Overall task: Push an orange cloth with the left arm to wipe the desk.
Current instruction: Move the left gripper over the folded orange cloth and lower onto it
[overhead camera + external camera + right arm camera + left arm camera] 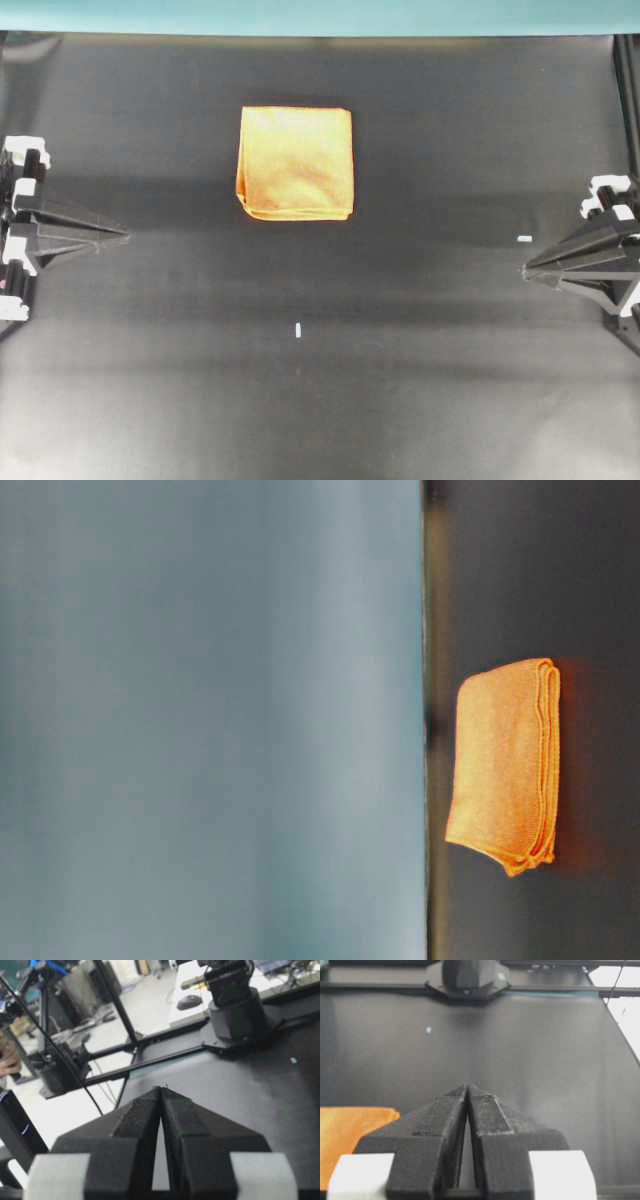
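Note:
The orange cloth [296,162] lies folded and flat on the black desk [400,350], a little left of centre toward the far edge. It also shows in the table-level view [505,765] and at the lower left of the left wrist view [347,1132]. My left gripper [126,236] is shut and empty at the left edge of the desk, well apart from the cloth and nearer the front. In its wrist view the left gripper [468,1086] has its tips touching. My right gripper [526,268] is shut and empty at the right edge; it shows tips together in the right wrist view [160,1088].
A teal strip [320,16] runs along the desk's far edge. Small white marks sit on the desk near the front centre [298,330] and by the right gripper [524,238]. The other arm's base [467,977] stands across the desk.

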You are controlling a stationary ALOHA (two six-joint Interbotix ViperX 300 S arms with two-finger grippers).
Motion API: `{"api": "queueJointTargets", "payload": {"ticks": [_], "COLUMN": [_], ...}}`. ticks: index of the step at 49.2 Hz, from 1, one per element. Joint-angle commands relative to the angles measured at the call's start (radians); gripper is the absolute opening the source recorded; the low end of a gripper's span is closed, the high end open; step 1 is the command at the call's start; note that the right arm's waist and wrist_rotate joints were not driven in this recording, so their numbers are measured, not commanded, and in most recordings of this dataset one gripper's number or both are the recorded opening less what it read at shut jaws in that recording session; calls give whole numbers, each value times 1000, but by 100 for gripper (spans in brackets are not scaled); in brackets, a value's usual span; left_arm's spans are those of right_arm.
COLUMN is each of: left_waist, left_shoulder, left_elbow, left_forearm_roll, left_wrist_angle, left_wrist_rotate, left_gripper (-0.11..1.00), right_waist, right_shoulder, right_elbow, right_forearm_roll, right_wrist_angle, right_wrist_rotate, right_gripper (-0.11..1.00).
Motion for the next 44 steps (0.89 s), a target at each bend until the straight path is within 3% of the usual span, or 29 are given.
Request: {"api": "queueJointTargets", "payload": {"ticks": [1,4,8,15,31,37,44], "left_waist": [25,46,80,163,268,301,341], "left_shoulder": [12,25,57,156,505,646,793], "left_elbow": [-6,-6,-5,-9,-120,-183,-265], "left_forearm_roll": [40,41,40,40,40,40,41], "left_wrist_angle": [-12,-26,-46,-54,-110,-153,-186], "left_wrist_rotate": [0,-2,-8,-37,-84,-86,-92], "left_gripper": [6,4,1,1,3,17,57], "right_waist": [0,0,-2,0,0,0,0], "right_shoulder": [6,3,2,2,2,0,0], "right_elbow": [-9,-6,-6,-3,-2,-2,2], "right_forearm_roll": [0,2,0,0,2,0,2], "right_wrist_angle": [-5,9,49,95,123,124,124], "right_wrist_rotate": [0,0,2,2,0,0,0], "right_gripper": [3,7,0,0,0,0,0]}}
